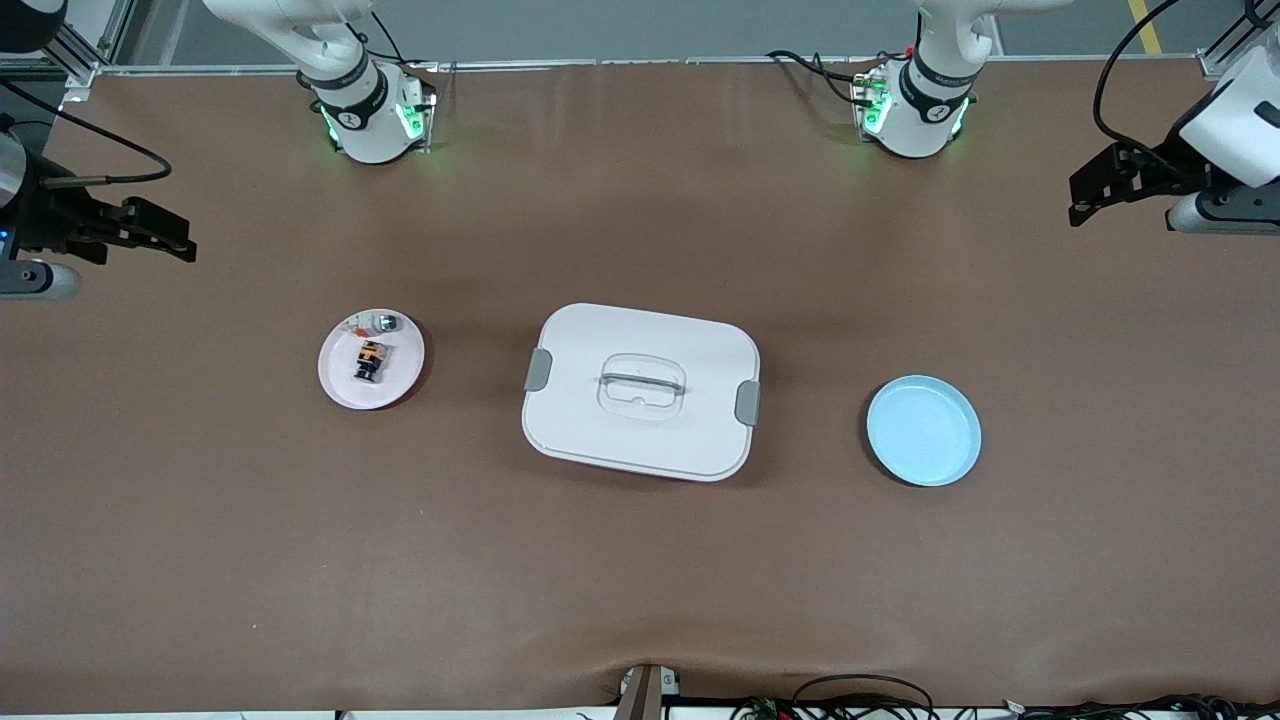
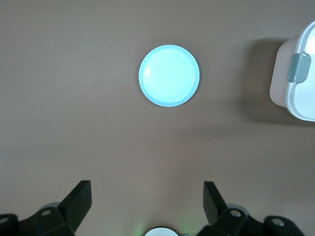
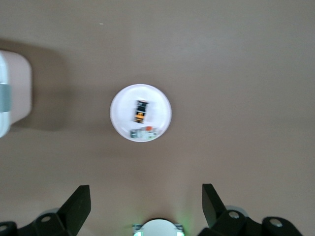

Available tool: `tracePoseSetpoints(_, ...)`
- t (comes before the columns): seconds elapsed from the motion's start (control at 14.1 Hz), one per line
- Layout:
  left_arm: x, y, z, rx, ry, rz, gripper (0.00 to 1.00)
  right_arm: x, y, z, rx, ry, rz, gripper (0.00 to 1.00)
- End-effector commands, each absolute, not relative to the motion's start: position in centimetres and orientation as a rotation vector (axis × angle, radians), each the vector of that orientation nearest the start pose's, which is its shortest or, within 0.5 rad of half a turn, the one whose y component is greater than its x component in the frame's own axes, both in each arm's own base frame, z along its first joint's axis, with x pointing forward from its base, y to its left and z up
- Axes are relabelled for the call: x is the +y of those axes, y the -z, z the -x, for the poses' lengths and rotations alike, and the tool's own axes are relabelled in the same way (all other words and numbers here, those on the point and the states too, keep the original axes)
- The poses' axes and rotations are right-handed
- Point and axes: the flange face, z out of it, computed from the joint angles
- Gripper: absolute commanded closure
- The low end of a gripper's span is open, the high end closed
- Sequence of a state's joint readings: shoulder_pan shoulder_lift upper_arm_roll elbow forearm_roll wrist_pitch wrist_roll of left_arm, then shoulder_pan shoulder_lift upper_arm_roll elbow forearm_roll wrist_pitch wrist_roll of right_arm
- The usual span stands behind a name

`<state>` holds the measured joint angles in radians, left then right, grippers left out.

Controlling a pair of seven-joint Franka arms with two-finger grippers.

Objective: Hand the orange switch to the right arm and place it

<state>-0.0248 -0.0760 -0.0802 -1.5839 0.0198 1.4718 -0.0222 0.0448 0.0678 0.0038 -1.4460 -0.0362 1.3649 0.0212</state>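
Note:
The orange switch (image 1: 370, 362), a tiny black cylinder with an orange band, lies on its side on a small pinkish-white plate (image 1: 340, 385) toward the right arm's end of the table. In the right wrist view the switch (image 3: 141, 110) lies in the middle of that plate (image 3: 160, 110). My right gripper (image 1: 182, 240) is open and empty, up in the air at the right arm's end of the table; its own view shows it (image 3: 146, 206) wide open. My left gripper (image 1: 1080, 202) is open and empty at the left arm's end, also wide open in its view (image 2: 146, 206).
A small grey-white part with an orange bit (image 1: 383, 323) lies on the same plate, farther from the front camera than the switch. A white lidded box (image 1: 640, 390) with grey clasps stands mid-table. An empty light-blue plate (image 1: 923, 431) sits toward the left arm's end and shows in the left wrist view (image 2: 169, 75).

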Motion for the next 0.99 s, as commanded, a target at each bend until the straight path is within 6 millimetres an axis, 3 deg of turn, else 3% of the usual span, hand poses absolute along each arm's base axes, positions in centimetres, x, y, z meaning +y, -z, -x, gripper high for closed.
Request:
tracePoseSetpoints(0.0,-5.2,-65.6,-51.1,0.118,-0.047,3.119,0.00,3.5,-63.7,-55.1,0.007,-0.211,3.239,0.00)
tracePoseSetpoints(0.35,-5.4,-65.7,-50.9,0.074,-0.044,3.119,0.00,0.9,-65.2,-55.0,0.115,-0.119,3.111,0.00)
tracePoseSetpoints(0.57,-5.4,-65.9,-50.9,0.065,-0.034,3.120,0.00,1.9,-65.5,-55.3,0.222,-0.070,3.103,0.00)
tracePoseSetpoints(0.92,-5.2,-66.3,-51.0,0.056,-0.011,3.125,0.00,2.6,-65.4,-55.3,0.200,-0.070,3.118,0.00)
